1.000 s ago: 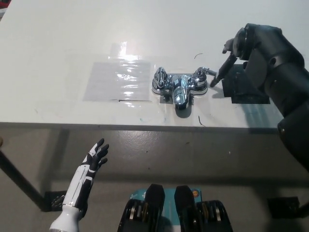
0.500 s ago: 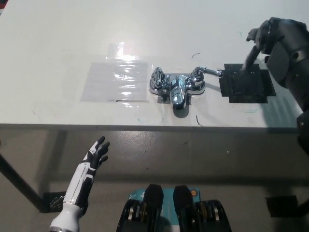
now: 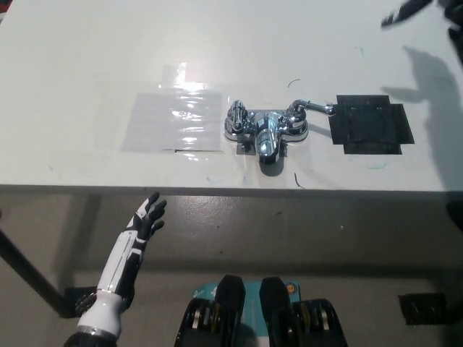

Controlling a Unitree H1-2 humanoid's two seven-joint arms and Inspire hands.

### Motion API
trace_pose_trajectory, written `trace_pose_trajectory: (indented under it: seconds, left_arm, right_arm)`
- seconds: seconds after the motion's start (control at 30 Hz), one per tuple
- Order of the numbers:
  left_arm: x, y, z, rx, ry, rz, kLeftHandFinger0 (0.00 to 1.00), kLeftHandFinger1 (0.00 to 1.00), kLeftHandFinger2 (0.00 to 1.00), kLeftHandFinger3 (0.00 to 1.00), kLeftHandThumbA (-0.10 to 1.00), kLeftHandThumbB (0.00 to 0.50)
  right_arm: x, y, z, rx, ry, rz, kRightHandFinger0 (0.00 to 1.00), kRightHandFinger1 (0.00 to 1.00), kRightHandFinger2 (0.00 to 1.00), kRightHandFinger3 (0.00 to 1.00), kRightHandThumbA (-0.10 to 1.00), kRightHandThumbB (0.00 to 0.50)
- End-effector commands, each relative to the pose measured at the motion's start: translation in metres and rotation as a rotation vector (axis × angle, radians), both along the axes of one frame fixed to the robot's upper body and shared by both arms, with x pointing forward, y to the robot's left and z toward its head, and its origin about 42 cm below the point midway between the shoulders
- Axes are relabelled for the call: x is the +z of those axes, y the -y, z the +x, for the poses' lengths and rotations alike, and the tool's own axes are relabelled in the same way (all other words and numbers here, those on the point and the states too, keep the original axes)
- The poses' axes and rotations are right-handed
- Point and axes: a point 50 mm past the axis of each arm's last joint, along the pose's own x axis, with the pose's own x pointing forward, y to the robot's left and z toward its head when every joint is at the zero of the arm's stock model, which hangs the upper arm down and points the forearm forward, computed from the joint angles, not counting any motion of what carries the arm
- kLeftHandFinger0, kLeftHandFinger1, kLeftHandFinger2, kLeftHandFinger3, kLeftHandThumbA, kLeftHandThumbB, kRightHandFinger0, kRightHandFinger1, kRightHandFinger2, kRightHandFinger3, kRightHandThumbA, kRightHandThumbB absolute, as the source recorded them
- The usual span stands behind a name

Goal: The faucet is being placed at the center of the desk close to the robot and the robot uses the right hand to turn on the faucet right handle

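The right hand [image 3: 409,11] has been withdrawn from beside the faucet to the upper right corner of the frame. Only a blurred black edge of it is shown there, so it cannot be determined whether it is spread or closed. Its shadow [image 3: 432,72] is cast on the white desk [image 3: 87,58], right of centre.

The faucet [image 3: 265,131] is located at the centre of the frame, near the front edge of the desk. The faucet right handle [image 3: 309,109] is no longer touched. Its lever is directed toward the right of the frame, with the tip at the edge of the black patch [image 3: 370,124]. The lever is found at the same angle as half a second ago, when the hand had already been lifted clear.

From this, the turning stroke is judged to be finished and the retreat to be under way. No water is visible, so the result cannot be confirmed.

The left hand [image 3: 147,217] is held at the lower left, below the desk edge, with fingers apart and nothing grasped. A clear sheet [image 3: 173,119] is taped left of the faucet.
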Motion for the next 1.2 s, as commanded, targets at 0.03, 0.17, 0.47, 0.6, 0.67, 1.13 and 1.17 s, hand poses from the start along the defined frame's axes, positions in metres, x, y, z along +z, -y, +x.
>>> trace_pose_trajectory:
  seconds: [0.03, 0.17, 0.47, 0.6, 0.67, 1.13, 1.17]
  left_arm:
    - [0.029, -0.004, 0.027, 0.007, 0.102, -0.016, 1.00, 1.00, 1.00, 1.00, 1.00, 0.038]
    - [0.030, -0.005, 0.030, 0.011, 0.104, -0.007, 1.00, 1.00, 1.00, 1.00, 1.00, 0.045]
    - [0.040, -0.004, 0.045, 0.004, 0.121, -0.005, 1.00, 1.00, 1.00, 1.00, 1.00, 0.061]
    - [0.040, -0.002, 0.051, -0.002, 0.115, -0.021, 1.00, 1.00, 1.00, 1.00, 1.00, 0.071]
    - [0.038, -0.006, 0.051, 0.001, 0.109, -0.021, 1.00, 1.00, 1.00, 1.00, 1.00, 0.063]
    - [0.033, 0.001, 0.057, -0.001, 0.086, -0.017, 1.00, 1.00, 1.00, 1.00, 1.00, 0.069]
    - [0.033, 0.001, 0.056, -0.003, 0.087, -0.018, 1.00, 1.00, 1.00, 1.00, 1.00, 0.068]
  right_arm:
    - [0.166, 0.042, -0.125, 0.106, 0.806, 0.322, 1.00, 1.00, 1.00, 1.00, 0.92, 0.133]
    - [0.166, 0.049, -0.186, 0.197, 0.990, 0.352, 1.00, 1.00, 1.00, 1.00, 0.93, 0.131]
    - [0.106, 0.045, -0.314, 0.408, 1.268, 0.391, 1.00, 1.00, 1.00, 1.00, 0.97, 0.106]
    - [0.056, 0.015, -0.373, 0.533, 1.393, 0.380, 1.00, 1.00, 1.00, 1.00, 0.89, 0.097]
    - [0.045, 0.008, -0.375, 0.578, 1.417, 0.411, 1.00, 1.00, 1.00, 1.00, 0.87, 0.111]
    - [0.009, -0.003, -0.388, 0.812, 1.478, 0.598, 1.00, 1.00, 1.00, 1.00, 1.00, 0.148]
    - [0.006, -0.004, -0.388, 0.821, 1.471, 0.616, 1.00, 1.00, 1.00, 1.00, 1.00, 0.150]
